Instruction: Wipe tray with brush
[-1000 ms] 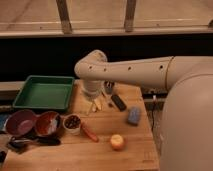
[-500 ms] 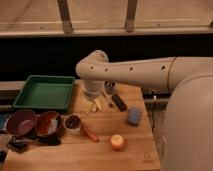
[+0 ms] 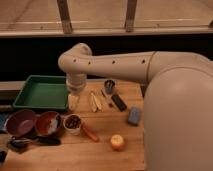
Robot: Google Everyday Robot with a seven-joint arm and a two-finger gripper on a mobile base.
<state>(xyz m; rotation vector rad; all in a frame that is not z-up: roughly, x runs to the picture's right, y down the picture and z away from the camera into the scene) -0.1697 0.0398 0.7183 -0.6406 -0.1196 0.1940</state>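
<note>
Hanging beside the right rim of the tray [image 3: 42,93], the gripper [image 3: 74,101] points down at the desk [image 3: 100,155]; its grip state cannot be determined. The brush [image 3: 35,142] lies near the desk's front-left corner, apart from the tray.

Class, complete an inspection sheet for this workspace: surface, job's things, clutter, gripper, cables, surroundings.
Surface: wooden table, crowded.
Job's things: large green plastic tray back left, looks bare; small dark slim-handled brush front left, apart from it.
Clutter: round purple bowl, round red bowl, small cup, orange-red-handled tool, round yellow fruit, blue sponge, black rectangular bar.
Gripper: gripper hangs beside tray's right rim.
Cables: nothing seen.
Surroundings: dark wall, metal railing behind.
</note>
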